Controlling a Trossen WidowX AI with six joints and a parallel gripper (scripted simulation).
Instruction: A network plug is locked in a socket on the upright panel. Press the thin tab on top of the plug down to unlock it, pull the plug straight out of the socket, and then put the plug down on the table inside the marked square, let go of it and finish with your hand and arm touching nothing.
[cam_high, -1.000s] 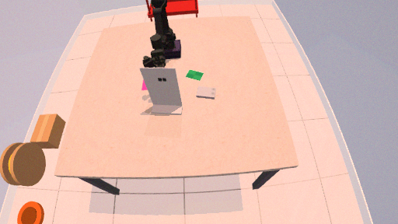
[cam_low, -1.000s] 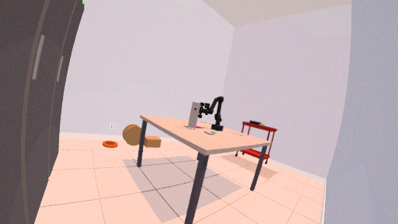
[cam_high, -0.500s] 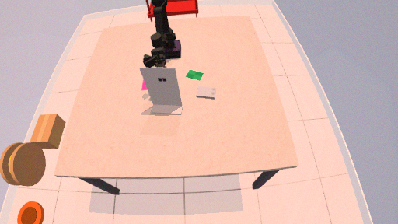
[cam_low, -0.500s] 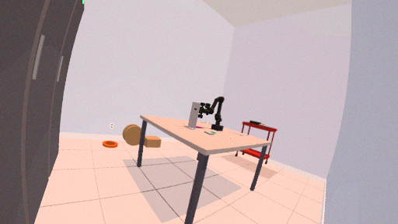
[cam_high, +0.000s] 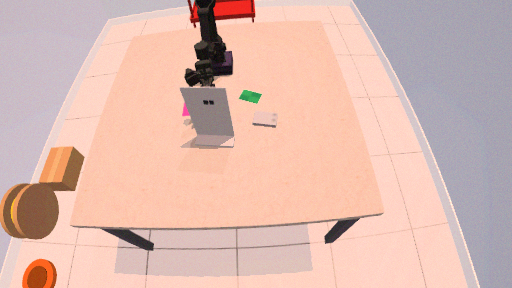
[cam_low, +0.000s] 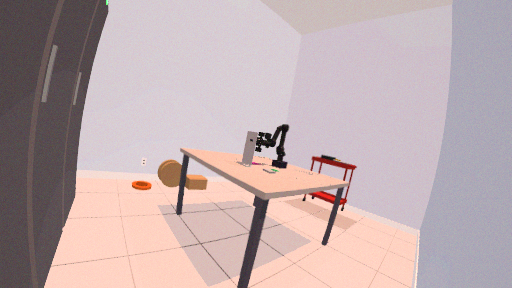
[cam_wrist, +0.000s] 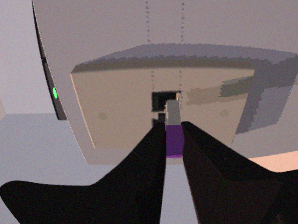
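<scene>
The upright grey panel (cam_high: 212, 120) (cam_low: 248, 152) stands on the table. In the wrist view its beige socket plate (cam_wrist: 122, 107) has dark openings (cam_wrist: 158, 101). My gripper (cam_wrist: 172, 129) is shut on the plug, one finger on each side of its purple body (cam_wrist: 174, 141). The plug's pale grey front (cam_wrist: 173, 112) shows beyond the fingertips and overlaps the lower right of the upper opening. I cannot tell whether its tip is still inside. The tab's position is not clear. A magenta patch (cam_high: 185, 110) (cam_low: 256, 163), which looks like the marked square, is partly hidden by the panel in the top view.
A green patch (cam_high: 250, 96) (cam_low: 275, 170) and a small pale box (cam_high: 264, 119) (cam_low: 269, 171) lie on the table (cam_high: 280, 175) (cam_low: 220, 162) beside the panel. A small grey object (cam_high: 187, 122) lies at the panel's left side. A red cart (cam_high: 230, 9) (cam_low: 332, 162) stands beyond the arm's base.
</scene>
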